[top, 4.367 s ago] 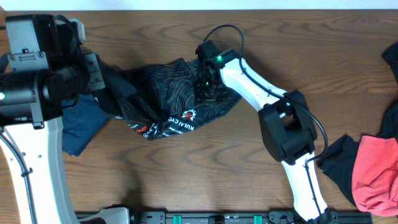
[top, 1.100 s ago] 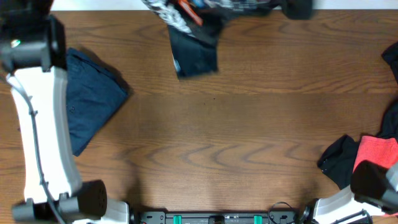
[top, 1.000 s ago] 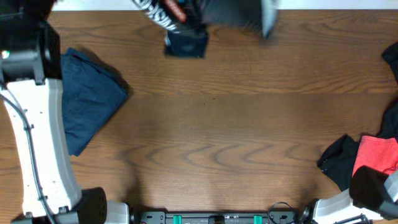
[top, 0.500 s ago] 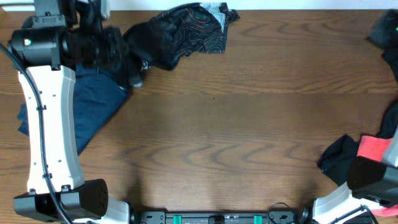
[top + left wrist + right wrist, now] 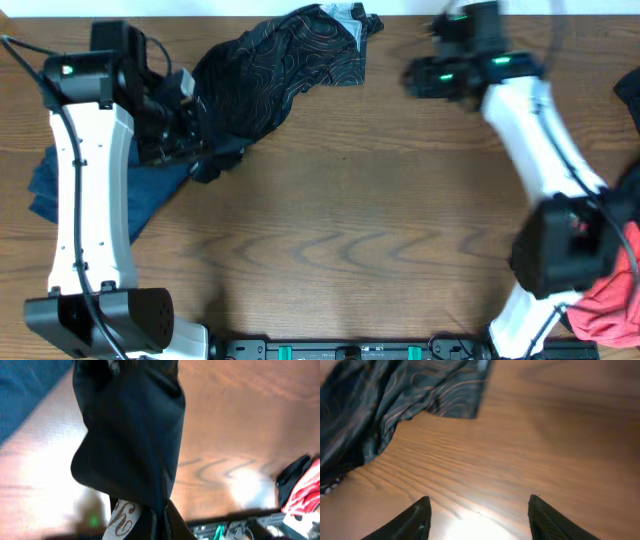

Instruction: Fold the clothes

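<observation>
The black jersey [image 5: 275,70] with thin contour lines lies bunched along the far side of the table, its collar end near the back edge. My left gripper [image 5: 192,140] is shut on its lower left corner. In the left wrist view the black cloth [image 5: 135,445] hangs straight out of that gripper [image 5: 161,522], with a white label [image 5: 121,521] beside it. My right gripper [image 5: 418,76] hovers to the right of the jersey, open and holding nothing. In the right wrist view this gripper [image 5: 477,516] spans bare wood, the jersey's edge [image 5: 395,400] ahead to the left.
A navy garment [image 5: 150,195] lies under the left arm. A coral-red garment [image 5: 605,310] sits at the near right, with dark clothes [image 5: 630,95] at the right edge. The table's back edge [image 5: 400,14] runs just behind the jersey.
The right gripper has let go of the jersey and opened, and its arm has swung into view at the back right. The left gripper has drawn its corner of the jersey nearer.
</observation>
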`<move>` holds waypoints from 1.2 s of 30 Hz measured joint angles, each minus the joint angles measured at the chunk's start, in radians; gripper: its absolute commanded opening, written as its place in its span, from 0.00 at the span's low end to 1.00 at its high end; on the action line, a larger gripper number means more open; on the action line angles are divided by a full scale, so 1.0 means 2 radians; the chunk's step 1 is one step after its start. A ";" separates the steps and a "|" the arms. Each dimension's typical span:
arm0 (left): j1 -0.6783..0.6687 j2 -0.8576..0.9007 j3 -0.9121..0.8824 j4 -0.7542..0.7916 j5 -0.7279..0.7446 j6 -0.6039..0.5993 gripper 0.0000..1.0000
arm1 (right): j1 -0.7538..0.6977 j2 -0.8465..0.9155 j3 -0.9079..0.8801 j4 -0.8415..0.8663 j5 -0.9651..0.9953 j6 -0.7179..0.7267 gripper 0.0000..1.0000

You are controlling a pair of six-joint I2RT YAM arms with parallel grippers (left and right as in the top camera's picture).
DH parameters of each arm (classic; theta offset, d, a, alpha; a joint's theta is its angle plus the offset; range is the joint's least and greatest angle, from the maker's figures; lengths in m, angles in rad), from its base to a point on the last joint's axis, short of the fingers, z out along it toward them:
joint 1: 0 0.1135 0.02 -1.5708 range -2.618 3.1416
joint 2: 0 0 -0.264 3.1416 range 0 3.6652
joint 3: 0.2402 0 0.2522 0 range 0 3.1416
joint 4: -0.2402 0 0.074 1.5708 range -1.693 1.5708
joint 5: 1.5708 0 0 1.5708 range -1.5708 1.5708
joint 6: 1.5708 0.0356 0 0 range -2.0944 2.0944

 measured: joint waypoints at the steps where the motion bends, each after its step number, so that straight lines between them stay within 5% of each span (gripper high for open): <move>1: -0.002 0.000 -0.009 -0.002 0.000 0.002 0.06 | 0.016 0.019 -0.002 0.022 0.004 0.000 0.67; 17: -0.105 0.000 -0.224 0.000 -0.067 -0.016 0.06 | 0.071 0.177 -0.010 0.259 0.035 0.059 0.63; 36: -0.244 -0.165 -0.274 0.016 -0.115 -0.148 0.06 | 0.071 0.201 -0.009 0.285 0.049 0.069 0.56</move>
